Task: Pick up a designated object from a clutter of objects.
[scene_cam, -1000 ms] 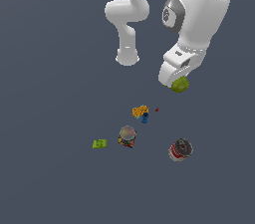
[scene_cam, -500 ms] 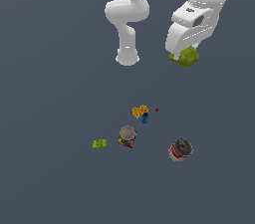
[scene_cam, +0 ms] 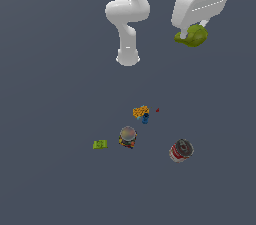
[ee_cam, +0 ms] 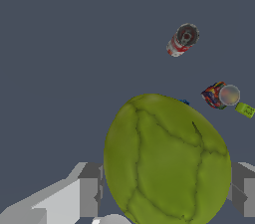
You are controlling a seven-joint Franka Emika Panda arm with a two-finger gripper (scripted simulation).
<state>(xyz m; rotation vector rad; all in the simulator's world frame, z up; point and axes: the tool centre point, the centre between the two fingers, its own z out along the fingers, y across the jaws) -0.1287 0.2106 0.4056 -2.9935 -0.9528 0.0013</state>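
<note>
The designated object [scene_cam: 192, 36], an olive-green lumpy blob, hangs high above the floor at the exterior view's upper right, held in my gripper [scene_cam: 191, 33]. In the wrist view the designated object [ee_cam: 167, 161] fills the space between my two grey fingers [ee_cam: 89, 188], which press on its sides. Far below lies the clutter of objects: a red-and-white can [scene_cam: 180, 150], a grey-topped dark can [scene_cam: 128, 136], an orange-and-blue thing [scene_cam: 142, 113], a flat green piece [scene_cam: 100, 144] and a tiny red speck [scene_cam: 157, 110].
The arm's white base [scene_cam: 128, 58] stands behind the clutter. In the wrist view the red-and-white can [ee_cam: 182, 40], the grey-topped can [ee_cam: 220, 95] and the flat green piece [ee_cam: 245, 110] show small on the dark grey floor.
My gripper has risen with the designated object, going up and toward the exterior view's right. The clutter on the floor has stayed put.
</note>
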